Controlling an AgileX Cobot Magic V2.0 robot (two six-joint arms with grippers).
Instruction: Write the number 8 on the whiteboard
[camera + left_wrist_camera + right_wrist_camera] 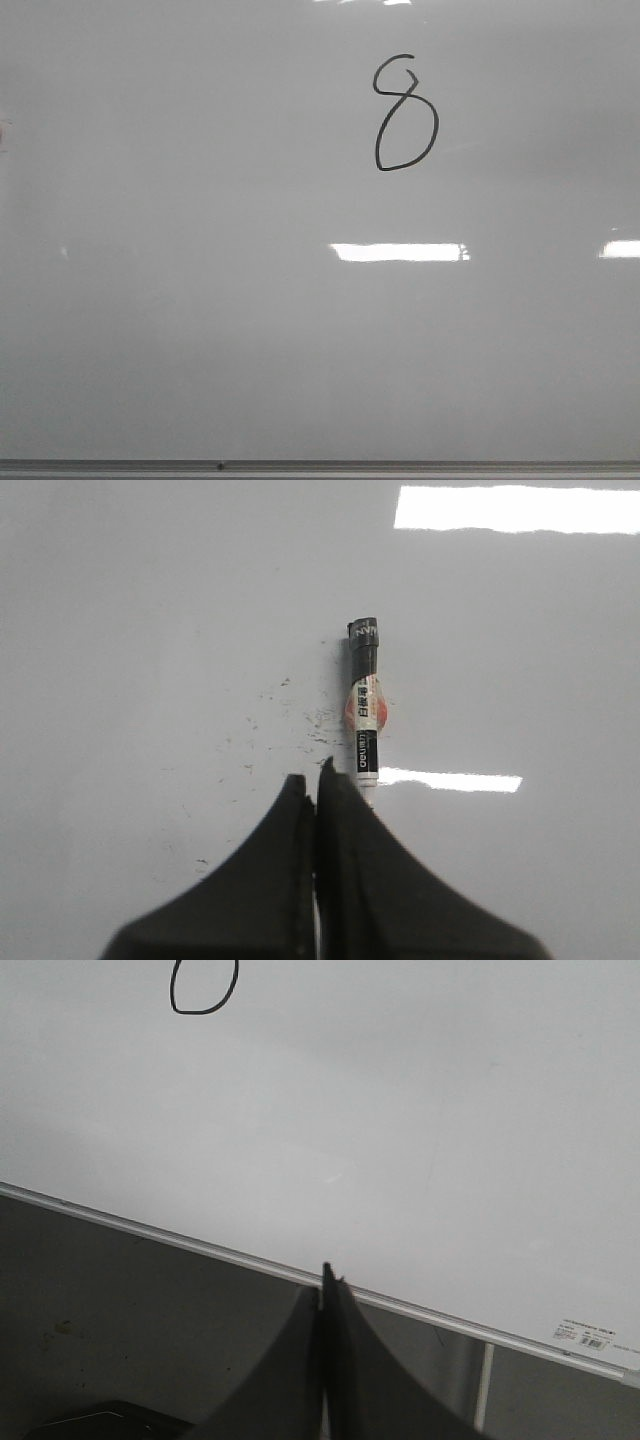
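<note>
The number 8 (398, 105) is drawn in thin black line on the upper right of the whiteboard (200, 300). Its upper loop is open. Its lower loop shows in the right wrist view (205, 1010). No gripper shows in the front view. My left gripper (313, 780) is shut, its jaws pressed together over the whiteboard (150, 630). A black-capped marker (365, 710) lies just beyond it, its near end hidden behind one finger, not between the jaws. My right gripper (325, 1275) is shut and empty, at the whiteboard's (400, 1110) metal edge (250, 1255).
The board's grey bottom edge (320, 466) runs along the front. Black ink specks (290, 720) dot the board beside the marker. Off the board lie a dark grey surface (120, 1310), a black object (110, 1422) and a white post (485, 1385). A small label (585, 1335) sits by the edge.
</note>
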